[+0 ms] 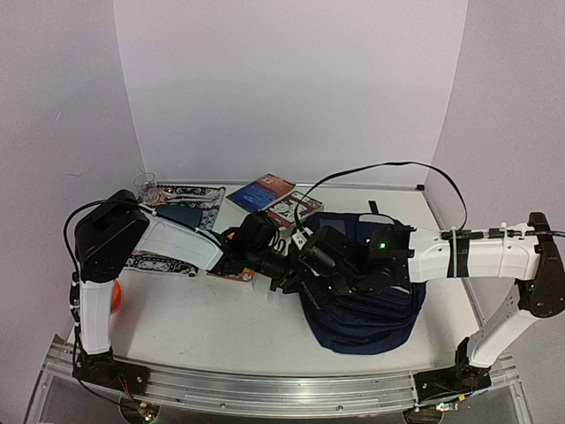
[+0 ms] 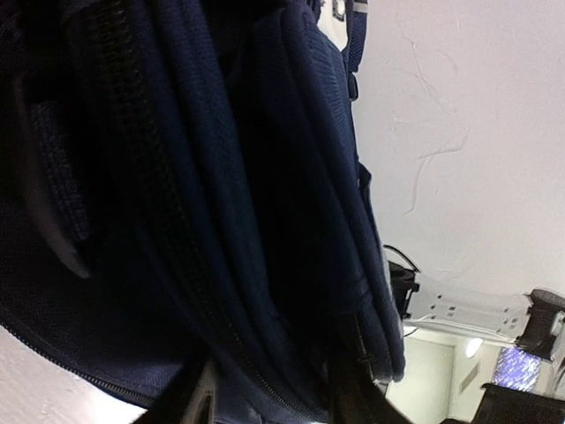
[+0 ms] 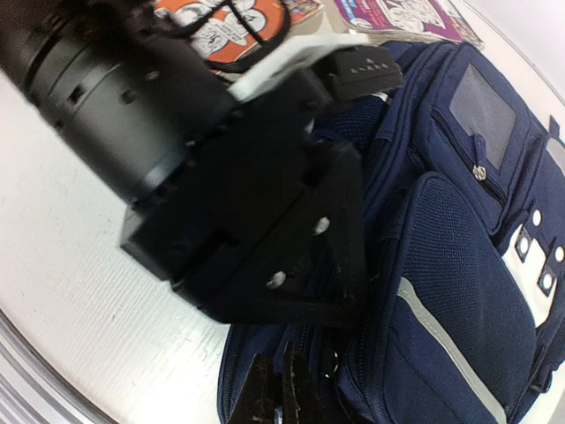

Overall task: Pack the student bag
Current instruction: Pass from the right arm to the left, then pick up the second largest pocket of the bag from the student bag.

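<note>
The student bag (image 1: 366, 305), a navy backpack with grey stripes, lies at the centre right of the table. Both arms meet at its left edge. In the left wrist view the student bag (image 2: 203, 194) fills the left and middle of the frame. A thick fold of its fabric with a zipper line sits between my left gripper's (image 2: 275, 397) fingers (image 2: 199, 399) and touches both. My left gripper (image 1: 291, 269) reaches in from the left. My right gripper (image 3: 281, 380) is shut, its tips pressed together over the bag's zipper seam beside a small metal ring (image 3: 331, 367). Nothing shows between its fingers. The left gripper's black body (image 3: 256, 203) hangs just above them.
Books lie behind the bag (image 1: 262, 192) (image 1: 293, 209). An orange booklet (image 1: 234, 275) sits under the left arm. A patterned mat (image 1: 185, 196) with a teal thing (image 1: 181, 215) and a glass (image 1: 147, 184) lie at the back left. An orange ball (image 1: 116, 296) rests beside the left arm's base.
</note>
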Available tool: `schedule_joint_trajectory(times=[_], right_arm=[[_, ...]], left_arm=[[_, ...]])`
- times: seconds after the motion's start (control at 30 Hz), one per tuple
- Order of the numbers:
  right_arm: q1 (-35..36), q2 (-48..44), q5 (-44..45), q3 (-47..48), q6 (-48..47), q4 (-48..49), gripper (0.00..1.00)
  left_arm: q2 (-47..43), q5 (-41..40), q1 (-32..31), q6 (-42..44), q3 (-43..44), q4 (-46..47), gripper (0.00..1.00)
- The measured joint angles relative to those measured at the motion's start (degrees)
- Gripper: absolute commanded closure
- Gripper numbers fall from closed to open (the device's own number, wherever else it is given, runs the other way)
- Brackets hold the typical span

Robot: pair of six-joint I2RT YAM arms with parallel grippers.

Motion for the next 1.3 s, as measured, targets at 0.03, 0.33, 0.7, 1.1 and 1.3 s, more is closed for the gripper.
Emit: schedule_joint_trajectory(times=[0.03, 0.33, 0.7, 1.1, 1.3], right_arm=[[0.0, 0.0, -0.3, 0.0, -0.9, 0.0, 1.0], [-0.1, -4.9, -7.7, -3.5, -8.5, 0.9, 1.0], [1.4, -8.6, -20.1, -4.7, -10.3, -3.8, 1.0], [1.5, -10.0, -9.8, -3.7, 16.4, -5.9, 0.61], [1.5, -9.4, -6.9, -4.1, 33.5, -2.7, 0.58]], left_arm=[[0.3, 0.4, 0.0, -0.1, 0.5, -0.2, 0.8], [1.5, 3.3, 1.4, -0.1, 2.9, -1.7, 1.0], [3.4, 7.2, 7.5, 1.4, 7.7, -4.2, 1.0], [3.4, 5.6, 7.2, 1.9, 6.8, -4.2, 1.0], [3.3, 3.1, 6.1, 1.4, 6.2, -4.1, 1.0]])
